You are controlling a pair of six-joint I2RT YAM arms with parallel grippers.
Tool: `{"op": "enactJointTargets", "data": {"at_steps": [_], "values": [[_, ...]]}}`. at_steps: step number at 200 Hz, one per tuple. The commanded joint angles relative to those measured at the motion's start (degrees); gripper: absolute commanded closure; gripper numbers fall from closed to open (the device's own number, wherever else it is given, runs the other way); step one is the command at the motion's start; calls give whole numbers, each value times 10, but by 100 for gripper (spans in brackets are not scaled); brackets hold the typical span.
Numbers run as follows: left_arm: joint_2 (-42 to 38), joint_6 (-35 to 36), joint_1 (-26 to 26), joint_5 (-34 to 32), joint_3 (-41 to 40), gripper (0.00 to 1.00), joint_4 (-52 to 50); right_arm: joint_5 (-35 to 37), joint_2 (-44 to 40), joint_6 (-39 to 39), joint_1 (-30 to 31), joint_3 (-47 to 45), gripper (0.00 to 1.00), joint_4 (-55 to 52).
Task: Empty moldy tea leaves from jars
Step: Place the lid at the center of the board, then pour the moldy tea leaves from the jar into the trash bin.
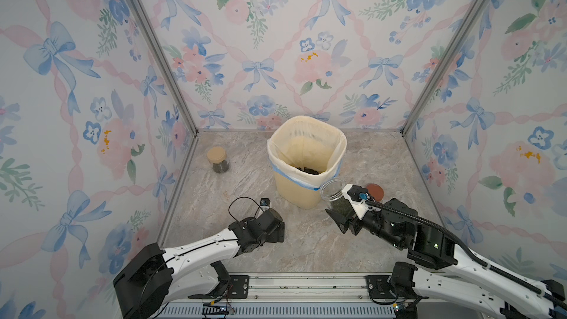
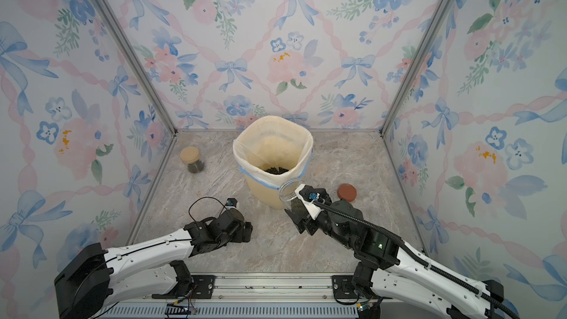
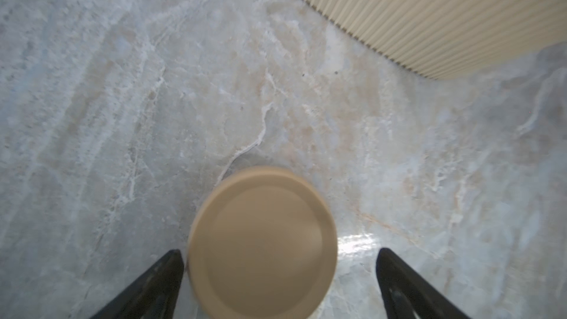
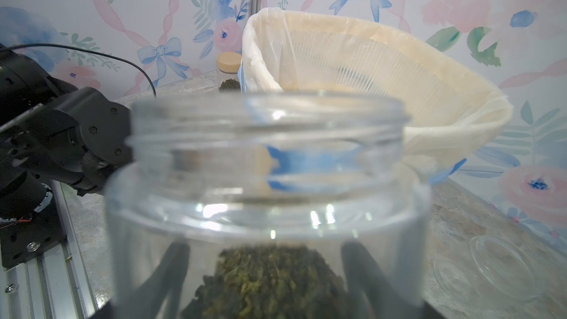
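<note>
The right gripper (image 1: 341,210) pinches a clear round glass jar (image 4: 267,148), lidless and tilted, mouth toward the ribbed cream bin (image 1: 294,193), with crumbly dark tea (image 4: 270,280) at its base. The left gripper (image 3: 279,253) is spread, with a flat tan lid (image 3: 264,234) between its fingers above the marbled tabletop (image 3: 153,87).

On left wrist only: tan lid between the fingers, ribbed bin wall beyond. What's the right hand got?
Observer: The right hand grips an open jar beside the bin, with leaves in the jar's bottom.
Operator: Anything in the bin yet?
Observer: Yes, dark leaves lie at its bottom.
Operator: Any jar unopened?
Observer: One closed jar stands left of the bin.
</note>
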Motion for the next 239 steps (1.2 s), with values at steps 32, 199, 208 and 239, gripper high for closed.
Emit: {"op": "enactJointTargets", "data": {"at_steps": [32,199,208,239], "values": [[-59,42,5,20,167,2,-99,0,28,4,-16,86,28,1],[80,198,122,275,593,2,-65,-286,270,137,-259,374,28,-51],[89,190,137,313,594,2,-52,-293,279,143,-263,379,28,-49],[113,166,162,411,592,2,-13,-309,297,165,-271,384,28,-32]]}}
